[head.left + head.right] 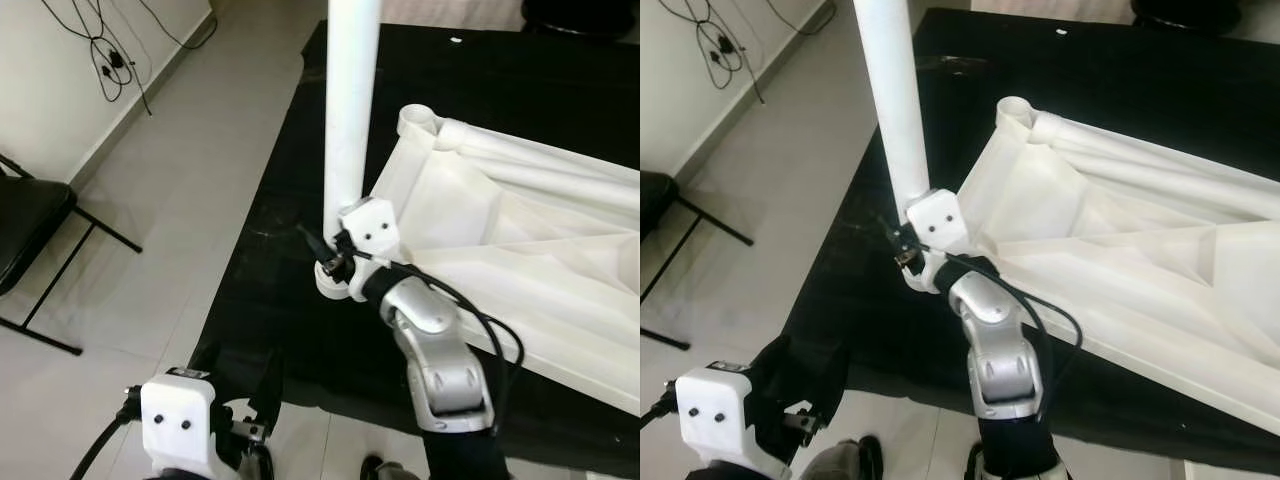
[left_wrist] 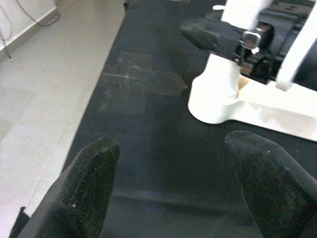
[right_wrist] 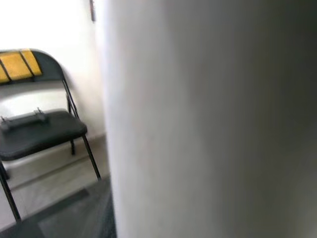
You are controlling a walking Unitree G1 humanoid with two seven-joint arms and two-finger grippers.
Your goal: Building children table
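Observation:
A white plastic children's table [image 1: 520, 250] lies upside down on a black mat [image 1: 270, 270]. A long white tube leg [image 1: 350, 100] stands upright in the table's near corner socket [image 2: 218, 94]. My right gripper [image 1: 335, 250] is shut on the leg's lower end, just above the socket. In the right wrist view the leg [image 3: 213, 119] is pressed close to the camera. My left gripper [image 2: 171, 148] hovers open and low over the mat's near edge, a short way in front of that socket, with nothing between its fingers.
A second, open socket [image 1: 418, 120] sits at the table's far corner. A black folding chair [image 1: 30, 230] stands on the tiled floor to the left, by the wall. Cables [image 1: 110, 60] hang on that wall. Pale floor lies left of the mat.

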